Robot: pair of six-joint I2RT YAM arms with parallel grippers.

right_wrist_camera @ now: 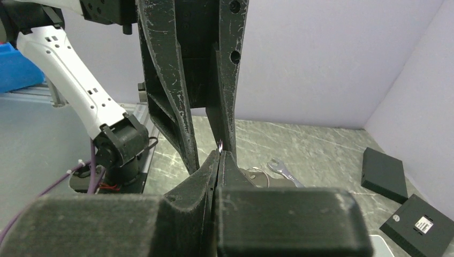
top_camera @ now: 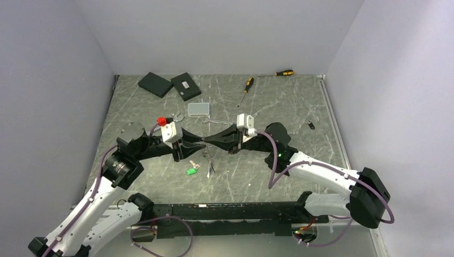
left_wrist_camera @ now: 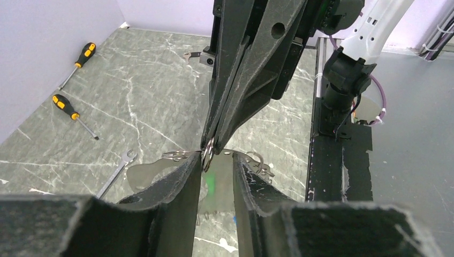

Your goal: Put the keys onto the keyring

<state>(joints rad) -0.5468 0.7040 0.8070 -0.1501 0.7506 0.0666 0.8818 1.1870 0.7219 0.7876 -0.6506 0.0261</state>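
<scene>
Left wrist view: tools meet tip to tip above the worktop (top_camera: 267, 101).
Right tool (left_wrist_camera: 210, 140): closed, apparently pinching the keyring (left_wrist_camera: 207, 158) to present it.
Left tool (left_wrist_camera: 216, 163): narrowly parted, jaws flanking that ring, nothing visibly gripped.
Keys (top_camera: 191, 171): on the worktop below, apparently unthreaded.
Arms: both reach inward, forearms level, mirrored.

arms (top_camera: 80, 219): white shells, black joints
cables (top_camera: 274, 166): purple, looped
left gripper (left_wrist_camera: 217, 160): black, scuffed
right gripper (right_wrist_camera: 219, 156): black, scuffed
wrist mounts (top_camera: 170, 131): white
</scene>
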